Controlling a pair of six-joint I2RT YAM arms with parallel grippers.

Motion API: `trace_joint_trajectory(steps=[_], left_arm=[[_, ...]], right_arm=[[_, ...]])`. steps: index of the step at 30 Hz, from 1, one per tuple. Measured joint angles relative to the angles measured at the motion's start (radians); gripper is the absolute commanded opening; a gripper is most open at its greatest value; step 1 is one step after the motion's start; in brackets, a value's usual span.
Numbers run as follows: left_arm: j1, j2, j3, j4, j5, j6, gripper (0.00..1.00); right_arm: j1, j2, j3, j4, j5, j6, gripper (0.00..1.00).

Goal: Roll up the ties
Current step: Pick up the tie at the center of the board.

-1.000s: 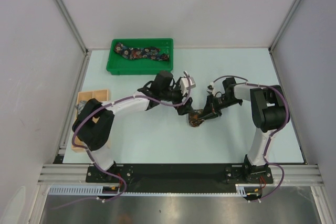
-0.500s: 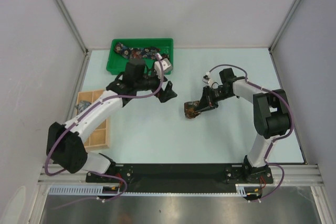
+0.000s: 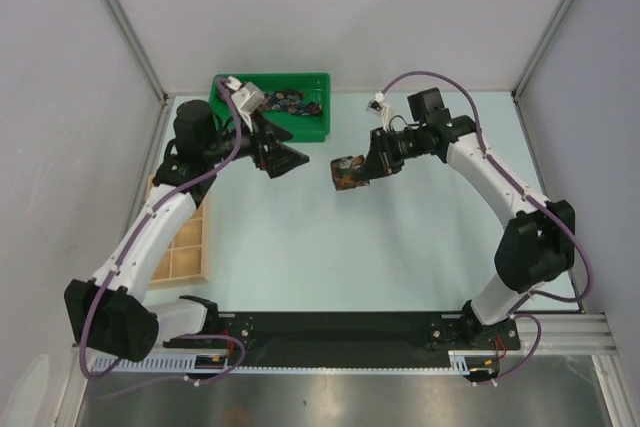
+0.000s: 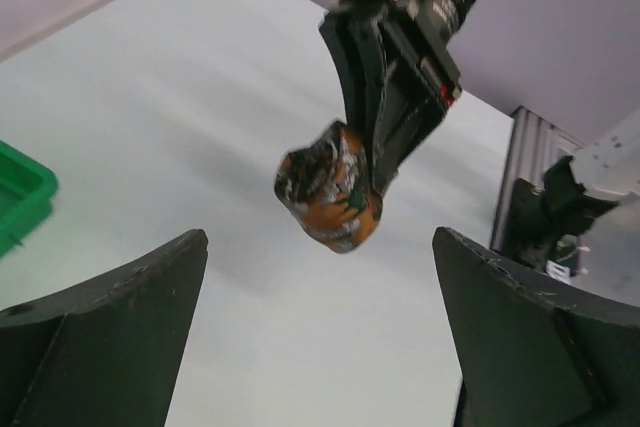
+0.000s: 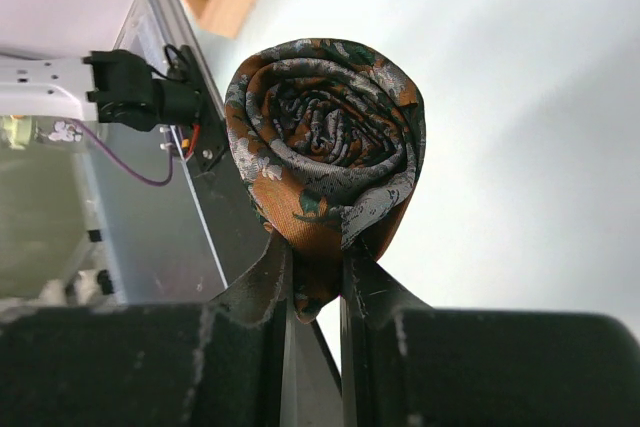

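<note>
A rust-brown tie (image 3: pixel 346 171) is rolled into a tight coil and hangs above the table. My right gripper (image 3: pixel 362 169) is shut on the lower edge of the rolled tie (image 5: pixel 325 147), its fingers (image 5: pixel 270 277) pinching the fabric. The left wrist view shows the same roll (image 4: pixel 330 192) hanging ahead of it. My left gripper (image 3: pixel 287 159) is open and holds nothing, a short way left of the roll, beside the green tray. A dark navy floral tie (image 3: pixel 285 100) lies unrolled in that tray.
The green tray (image 3: pixel 262 129) stands at the back left of the table. A tan wooden compartment box (image 3: pixel 185 247) sits along the left edge, partly under my left arm. The metal frame rail (image 3: pixel 330 332) runs along the near edge.
My right gripper has lifted the rolled tie off the table and carried it back and left. My left arm has swung away from the roll toward the green tray, still open.
</note>
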Motion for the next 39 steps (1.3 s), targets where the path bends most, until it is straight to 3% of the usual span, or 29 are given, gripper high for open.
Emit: trace_joint_trajectory(steps=[7,13,19,34,39], left_arm=[[0.015,-0.198,-0.3,0.363,0.068,-0.355,0.99],[0.016,-0.259,-0.458,0.602,0.071,-0.575,0.99],[0.011,-0.254,-0.531,0.761,0.056,-0.706,0.99],[-0.032,-0.113,-0.542,0.868,0.016,-0.869,1.0],[-0.073,-0.071,-0.55,1.02,0.017,-0.972,1.0]], right_arm=[[0.098,-0.1,0.103,-0.008,0.019,0.007,0.0],[0.137,-0.105,0.117,-0.002,0.021,0.04,0.0],[0.152,-0.105,0.117,0.023,0.011,0.087,0.0],[0.185,-0.105,0.121,0.069,-0.03,0.159,0.0],[0.19,-0.104,0.125,0.08,-0.035,0.179,0.0]])
